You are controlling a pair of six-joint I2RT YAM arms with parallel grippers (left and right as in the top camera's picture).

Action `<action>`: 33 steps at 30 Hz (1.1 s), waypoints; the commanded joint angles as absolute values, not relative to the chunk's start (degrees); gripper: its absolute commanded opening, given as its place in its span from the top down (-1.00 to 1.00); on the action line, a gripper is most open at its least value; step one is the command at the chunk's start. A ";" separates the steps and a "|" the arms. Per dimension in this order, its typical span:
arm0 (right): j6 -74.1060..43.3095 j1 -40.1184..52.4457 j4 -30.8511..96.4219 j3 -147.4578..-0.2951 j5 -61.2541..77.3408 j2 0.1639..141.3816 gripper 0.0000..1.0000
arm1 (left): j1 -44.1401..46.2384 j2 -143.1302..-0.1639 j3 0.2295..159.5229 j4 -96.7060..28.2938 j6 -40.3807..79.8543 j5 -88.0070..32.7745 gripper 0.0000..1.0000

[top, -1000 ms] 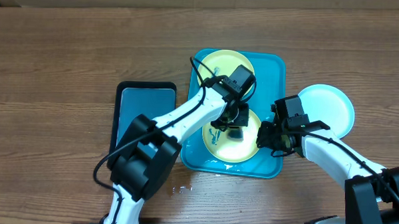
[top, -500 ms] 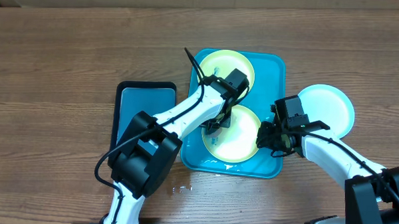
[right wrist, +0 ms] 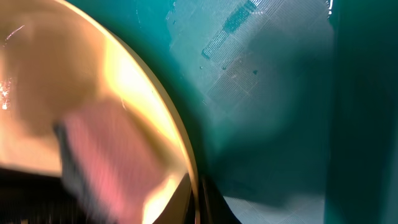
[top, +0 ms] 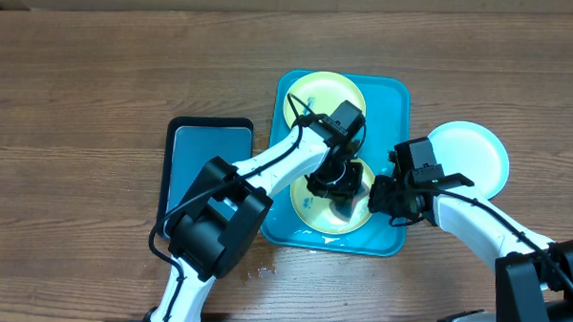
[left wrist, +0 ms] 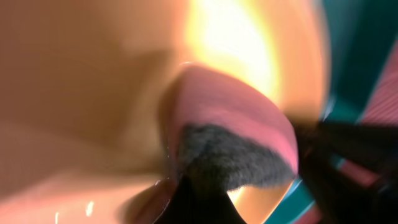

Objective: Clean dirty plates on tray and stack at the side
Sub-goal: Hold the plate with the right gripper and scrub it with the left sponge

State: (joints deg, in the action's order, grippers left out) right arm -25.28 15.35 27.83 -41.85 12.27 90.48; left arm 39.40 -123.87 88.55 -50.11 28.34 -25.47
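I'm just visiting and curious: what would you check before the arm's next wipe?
1. Grip of left tool on sponge: ok.
2. Position of sponge over near plate: ok.
3. Cleanliness of near plate: not ok, dark smears on its left.
4. Hold of right tool on that plate's rim: ok.
5. Seating of near plate inside tray: ok.
6. Top of teal-rimmed plate beside tray bare: ok.

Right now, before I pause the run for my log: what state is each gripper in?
Left gripper: closed on the pink sponge, over the near plate.
Right gripper: closed on that plate's rim.
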 commanded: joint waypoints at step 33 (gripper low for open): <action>-25.34 15.31 29.82 -40.18 10.59 91.55 0.92 | 38.57 -129.51 95.07 -50.13 23.81 -33.04 0.92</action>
State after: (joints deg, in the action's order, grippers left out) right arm -26.61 15.38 28.77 -41.85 13.52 90.37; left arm 37.89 -127.92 94.87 -48.62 26.20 -28.14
